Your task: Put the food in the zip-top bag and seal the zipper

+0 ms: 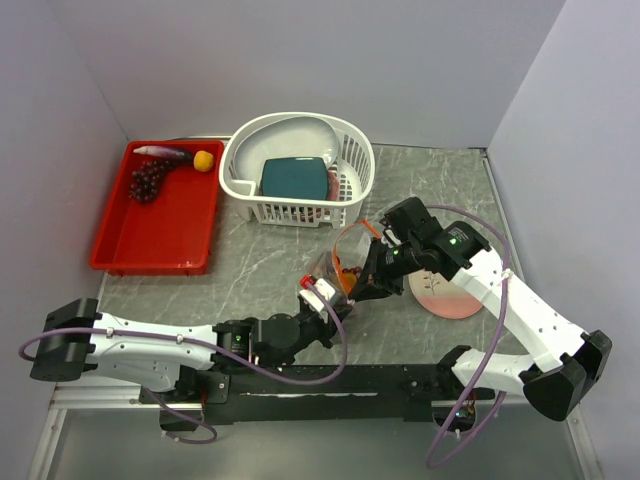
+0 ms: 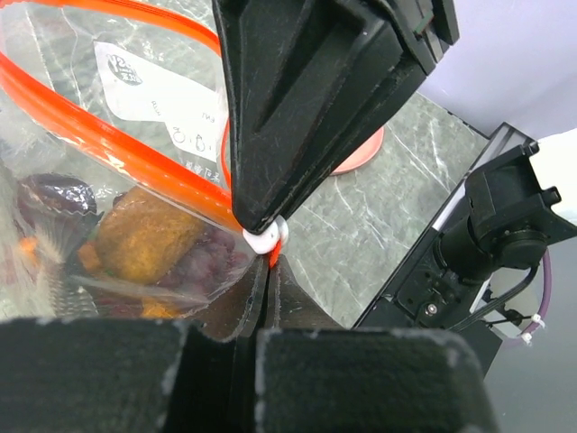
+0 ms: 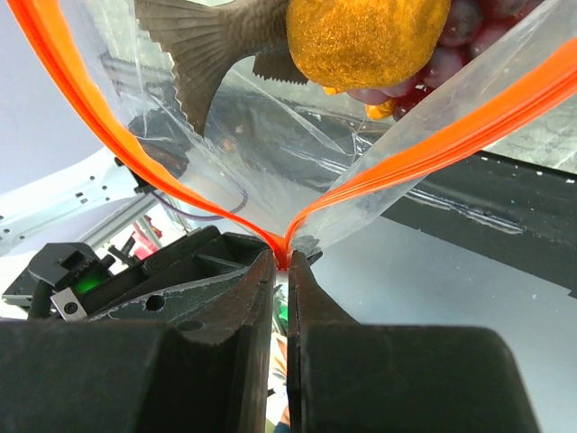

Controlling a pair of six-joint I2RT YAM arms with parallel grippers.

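The left gripper (image 2: 269, 287) had its fingers pressed together, pinching the zipper (image 2: 108, 142) at one end of the bag's mouth. The right gripper (image 3: 287, 287) was likewise closed on the zipper, at the point where its two strips ran together into a V. In the top view both grippers met at the same near corner of the bag (image 1: 340, 262), just beside each other, the right one above the left.

From that pinched corner the two orange strips spread apart into an open loop, so the mouth was unsealed. The bag hung between the grippers above the table (image 1: 260, 265), near its middle. Through the clear plastic showed a fish (image 3: 207, 45), a rounded yellow-orange lump of food and grapes (image 3: 460, 36), bunched together.

Well apart at the far left, a red tray (image 1: 150, 235) held an eggplant (image 1: 165, 152), a second bunch (image 1: 147, 181) and a yellow fruit (image 1: 203, 160). A white basket (image 1: 350, 150) with a teal dish (image 1: 293, 178) stood beside it. A pink plate (image 1: 455, 300) lay under the right arm.
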